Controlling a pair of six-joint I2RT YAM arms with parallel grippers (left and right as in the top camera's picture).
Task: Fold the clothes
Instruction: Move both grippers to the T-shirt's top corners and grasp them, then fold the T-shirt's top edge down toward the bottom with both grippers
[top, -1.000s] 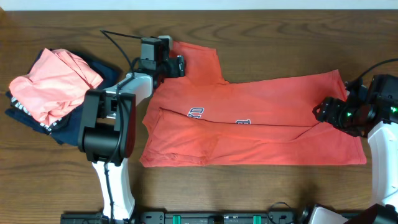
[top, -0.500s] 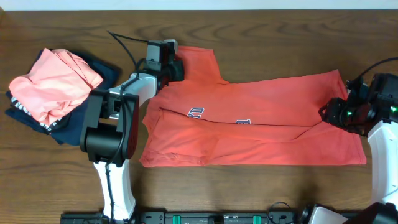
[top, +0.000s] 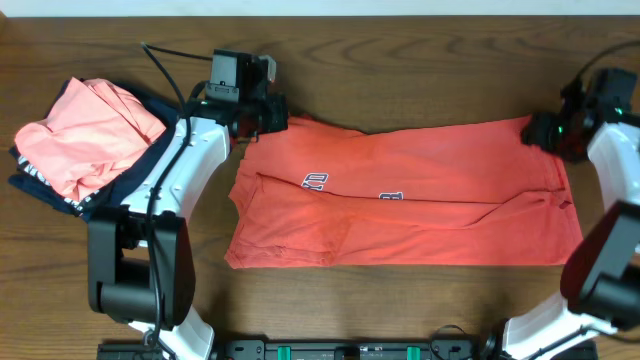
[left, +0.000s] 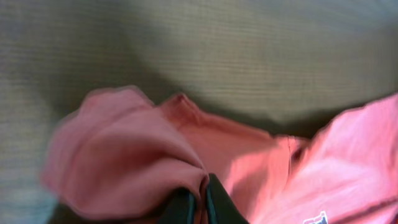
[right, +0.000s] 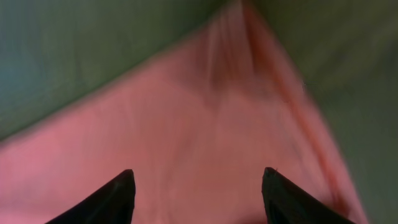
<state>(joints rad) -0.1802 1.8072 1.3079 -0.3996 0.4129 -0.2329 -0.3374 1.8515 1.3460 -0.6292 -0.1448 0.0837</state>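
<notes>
**Wooden table, shirt spread wide, fold barely started**

Dark wood-grain table (top: 420, 50) fills the overhead view. The coral-red T-shirt (top: 430, 200) lies across its middle, running from left to right. A long crease runs along its length and a flap doubles over at the lower left, so I judge that one lengthwise fold is in place at most. The far edge, the sleeves and the crosswise folds are all left to do. A salmon-pink garment (top: 85, 135) sits folded on a navy garment (top: 110, 210) at the table's left, apart from the shirt.

The left gripper (top: 266, 112) is at the shirt's far-left corner and the right gripper (top: 542, 130) is at its far-right corner. From above, neither grip can be read.

The wrist cameras show more. On the left, the dark fingertips (left: 186, 205) are pressed together on a bunched lump of red cloth (left: 124, 155). On the right, the view is blurred, but the fingers (right: 118, 196) stand wide apart over flat fabric and are not gripping it.

The overhead and left wrist views show the small navy-and-white lettering (top: 318, 181).
</notes>
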